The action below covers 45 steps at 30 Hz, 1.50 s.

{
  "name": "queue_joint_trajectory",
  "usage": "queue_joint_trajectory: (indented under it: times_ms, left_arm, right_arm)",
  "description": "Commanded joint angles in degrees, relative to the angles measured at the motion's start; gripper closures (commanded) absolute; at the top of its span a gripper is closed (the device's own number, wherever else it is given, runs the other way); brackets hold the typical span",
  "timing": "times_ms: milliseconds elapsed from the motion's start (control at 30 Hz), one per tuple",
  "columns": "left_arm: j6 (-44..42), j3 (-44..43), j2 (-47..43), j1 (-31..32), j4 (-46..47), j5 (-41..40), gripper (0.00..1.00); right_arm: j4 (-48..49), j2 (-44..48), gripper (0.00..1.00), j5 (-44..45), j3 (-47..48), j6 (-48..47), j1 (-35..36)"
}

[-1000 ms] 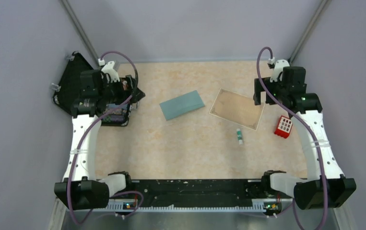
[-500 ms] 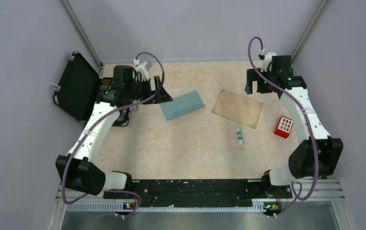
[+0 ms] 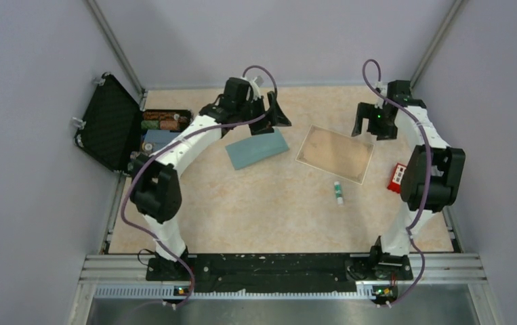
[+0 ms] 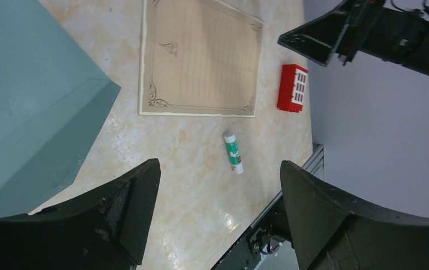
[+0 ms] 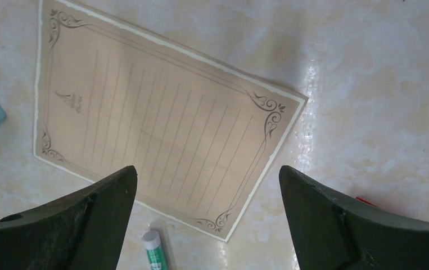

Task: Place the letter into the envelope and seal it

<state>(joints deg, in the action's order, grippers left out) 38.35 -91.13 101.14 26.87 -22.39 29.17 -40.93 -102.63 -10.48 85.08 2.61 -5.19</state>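
**ENVELOPE AND LETTER ON DESK, BOTH JAWS WIDE AND EMPTY**

Item 1, envelope [image 3: 257, 149]: teal blue-grey, flat on the desk [image 3: 255, 217], left of centre in the far half. Long axis tilted, right end farther from the arm bases. Faint flap seam visible in the left wrist view. Nothing on top, nothing gripping.

Item 2, letter [image 3: 335, 154]: beige ruled sheet with an ornate border and corner scrolls. Flat and unfolded, just right of the envelope, near it but not touching.

Item 3, left jaws: set wide apart, holding nothing. Raised above the desk by the envelope's far right end, off the paper. Left arm [image 3: 174, 145] stretched diagonally towards the centre.

Item 4, right jaws: likewise wide apart and empty. Raised above the desk near the letter's far right corner, with the sheet in plain sight between the fingers in the right wrist view.

Item 5, glue stick [image 3: 338, 192]: white cap, green label, lying on its side just beyond the letter's near corner.

Item 6, red block [image 3: 398, 177]: right of the letter, partly hidden behind the right arm [image 3: 426, 177] in the top view.

Item 7, black case [image 3: 110, 122]: open at the desk's far left edge, lid tipped outward; contents too small to tell.
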Motion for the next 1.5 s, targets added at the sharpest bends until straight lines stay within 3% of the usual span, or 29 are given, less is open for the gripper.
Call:
queue_joint_trajectory:
  times_ms: [0,200,367,567,867,1233,1467]
  left_arm:
    - [10.15,-0.94,5.66,3.02,8.66,-4.49,0.17]
    - [10.47,-4.0,14.49,6.51,16.82,-6.53,0.16]
    - [1.21,-9.31,22.01,7.72,20.82,-9.47,0.17]
    - [-2.55,-14.93,30.06,7.89,24.98,-12.41,0.15]
    - [0.72,-14.61,34.35,7.93,24.77,-12.63,0.12]
    - [4.85,-9.1,34.5,8.53,27.87,-3.35,0.15]
    - [3.75,-9.28,34.79,8.55,27.43,-3.76,0.15]
  right_arm:
    - [0.59,-5.36,0.02,-3.25,4.79,1.35,-4.12]
    - [-0.92,-9.89,0.01,-5.57,5.72,-0.46,-5.66]
    - [0.31,-11.84,0.01,-6.22,4.33,1.18,-5.66]
    - [0.24,-13.55,0.01,-6.33,3.31,2.02,-5.78]
    - [0.76,-15.31,0.01,-10.0,0.14,3.62,-5.78]
    - [4.67,-14.57,0.01,-33.84,-2.68,5.89,-5.8]
    - [4.73,-11.56,0.01,-39.1,-5.28,5.36,-5.79]
